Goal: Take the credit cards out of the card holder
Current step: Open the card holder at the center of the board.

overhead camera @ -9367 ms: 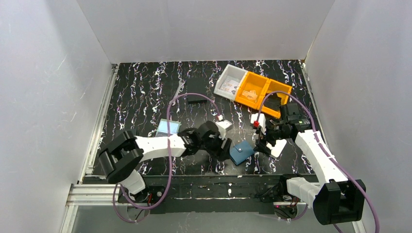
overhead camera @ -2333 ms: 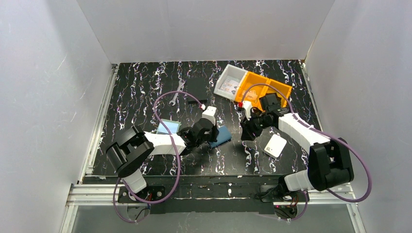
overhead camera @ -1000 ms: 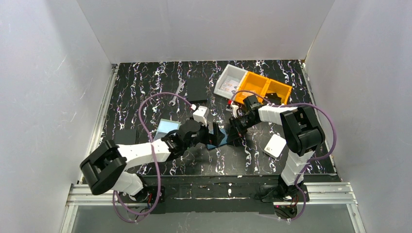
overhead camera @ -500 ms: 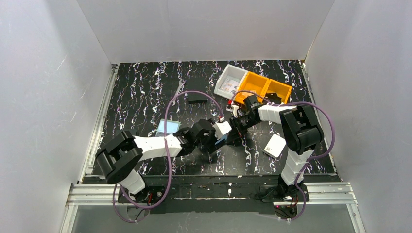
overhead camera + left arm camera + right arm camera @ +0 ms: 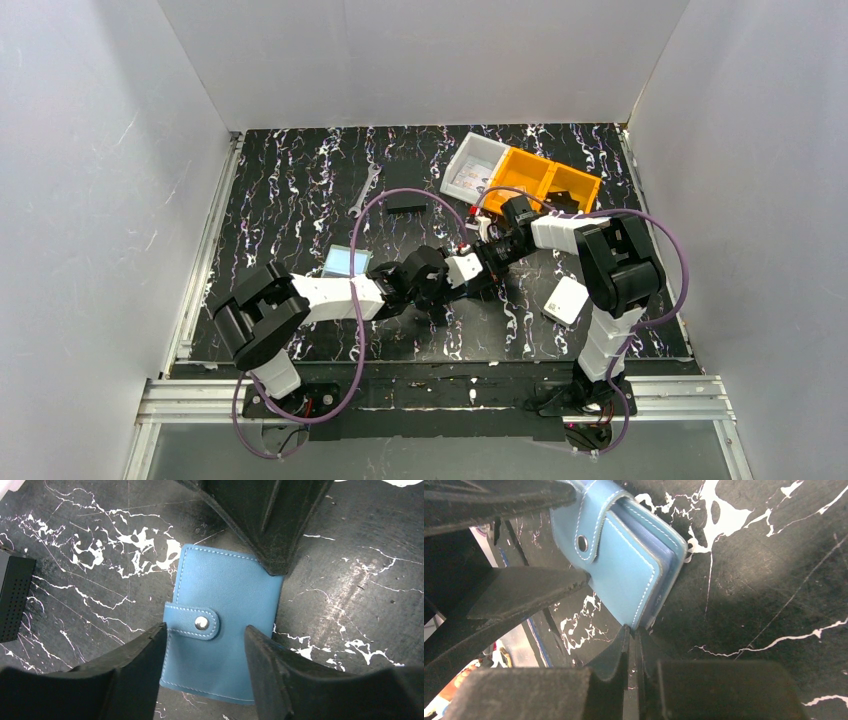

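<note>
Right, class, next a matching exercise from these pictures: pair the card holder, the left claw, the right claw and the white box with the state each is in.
Things:
1. card holder
2. left claw
3. right claw
4. white box

States:
A. shut, with its tip at a corner of the card holder
B. folded closed, with its strap snapped down
C. open, one finger over each side of the card holder
D. lying apart from both claws, touched by nothing

Pairs: 1-B, 2-C, 3-A, 4-D
</note>
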Robot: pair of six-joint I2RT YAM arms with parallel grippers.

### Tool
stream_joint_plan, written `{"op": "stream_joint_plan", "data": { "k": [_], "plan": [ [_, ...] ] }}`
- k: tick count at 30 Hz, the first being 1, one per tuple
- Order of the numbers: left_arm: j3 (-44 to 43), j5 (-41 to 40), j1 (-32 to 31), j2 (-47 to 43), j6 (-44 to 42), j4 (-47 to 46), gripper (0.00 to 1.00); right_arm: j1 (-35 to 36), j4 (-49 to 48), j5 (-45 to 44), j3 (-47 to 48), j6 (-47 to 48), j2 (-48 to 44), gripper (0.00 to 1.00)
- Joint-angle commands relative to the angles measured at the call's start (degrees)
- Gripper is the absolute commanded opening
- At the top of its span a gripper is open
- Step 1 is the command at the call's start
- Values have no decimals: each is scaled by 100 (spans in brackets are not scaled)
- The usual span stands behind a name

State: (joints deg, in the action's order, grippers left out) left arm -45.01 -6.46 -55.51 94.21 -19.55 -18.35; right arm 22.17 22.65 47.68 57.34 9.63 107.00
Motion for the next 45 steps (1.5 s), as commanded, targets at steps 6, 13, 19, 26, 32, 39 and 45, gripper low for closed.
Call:
{"op": "stream_joint_plan", "data": {
  "k": [6,13,19,26,32,39,45],
  "plan": [
    [-170,-533,65,161,198,-90,37,14,101,-726,31,333,309,10],
    [-53,-277,131,-165,435,-245,54,15,133,-719,48,363,320,9],
    [-141,-59,243,-252,124,-308,55,15,154,-703,61,374,332,9],
    [-319,379,268,65,-137,-308,55,15,171,-690,61,388,337,9],
    [-511,522,268,295,-331,-301,56,11,187,-682,78,394,365,9],
    [-547,217,301,569,-519,-292,47,14,209,-692,75,414,370,9],
    [-415,230,519,365,-318,-230,30,15,229,-681,93,428,393,9]
  ]
}}
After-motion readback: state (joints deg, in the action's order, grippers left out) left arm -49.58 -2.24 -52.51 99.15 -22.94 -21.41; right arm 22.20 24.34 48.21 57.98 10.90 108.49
